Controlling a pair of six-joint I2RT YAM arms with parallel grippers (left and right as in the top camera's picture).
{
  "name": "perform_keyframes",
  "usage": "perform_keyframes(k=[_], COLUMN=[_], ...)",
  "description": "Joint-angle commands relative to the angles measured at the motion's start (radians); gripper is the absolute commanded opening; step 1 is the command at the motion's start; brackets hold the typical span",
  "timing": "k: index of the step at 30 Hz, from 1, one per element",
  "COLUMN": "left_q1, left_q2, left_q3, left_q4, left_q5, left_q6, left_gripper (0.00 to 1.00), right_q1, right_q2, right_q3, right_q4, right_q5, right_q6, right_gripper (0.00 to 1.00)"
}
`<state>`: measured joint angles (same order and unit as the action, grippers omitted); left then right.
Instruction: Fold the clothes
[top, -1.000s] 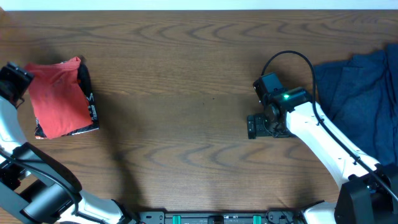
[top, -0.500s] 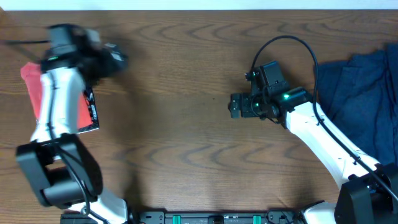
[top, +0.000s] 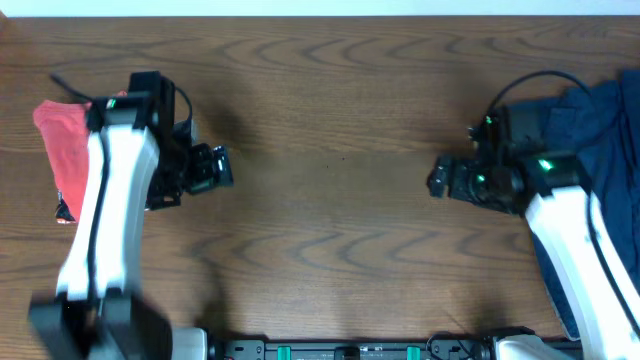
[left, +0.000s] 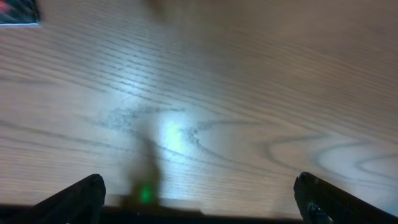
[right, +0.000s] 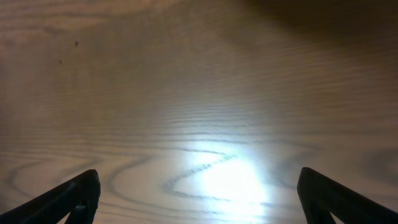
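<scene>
The folded coral-red T-shirt (top: 62, 150) lies at the table's left side, partly hidden under my left arm. The black printed shirt under it shows only as a dark corner (top: 64, 211). The navy-blue garment (top: 598, 128) lies crumpled at the right edge. My left gripper (top: 218, 168) is open and empty, just right of the red shirt, over bare wood; its fingertips show in the left wrist view (left: 199, 196). My right gripper (top: 440, 177) is open and empty, left of the navy garment; its fingertips show in the right wrist view (right: 199, 196).
The brown wooden table (top: 330, 110) spans the view. A black cable (top: 530, 80) loops above the right wrist. A dark printed corner (left: 17, 11) shows at the top left of the left wrist view.
My left arm has swung from the table's left edge across the red shirt to its right side. My right gripper moved left, then pulled back right toward the navy garment.
</scene>
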<state>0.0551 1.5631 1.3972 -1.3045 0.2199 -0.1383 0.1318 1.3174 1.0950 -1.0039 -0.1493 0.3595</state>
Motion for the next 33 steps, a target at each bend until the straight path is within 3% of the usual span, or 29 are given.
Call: perform_keyframes(k=[1,9,15,21,33], left_q1=[-0.056,-0.225,-0.237,-0.237,-0.237], left_q2=[-0.202,-0.73,-0.994,-1.088,-1.086], left_q3=[-0.064,-0.322,-0.446,-0.446,-0.446], left_q4=[0.001,0.19,0.309,0.296,0.296], left_q5=[-0.035,-0.095,-0.097,-0.098,-0.098], left_q6=[0.044,0.045,0.044,0.044,0.044], left_gripper=[0.98,0.98,0.98,0.98,0.98], right_q1=[0.0,0.078,0.098,0.098,0.098], right_q2=[-0.13,-0.521,-0.754,-0.798,-0.796], right_q3=[0.008,-0.158,-0.335,-0.386,-0.386], right_q4=[-0.029,0.056,0.109,0.044,-0.092], right_q5=[0.119,0.315,0.31,0.238,0.238], right_q6=[0.011,0.121,0.127,0.126,0.126], right_gripper=[0.99,0.99,0.99,0.99,0.99])
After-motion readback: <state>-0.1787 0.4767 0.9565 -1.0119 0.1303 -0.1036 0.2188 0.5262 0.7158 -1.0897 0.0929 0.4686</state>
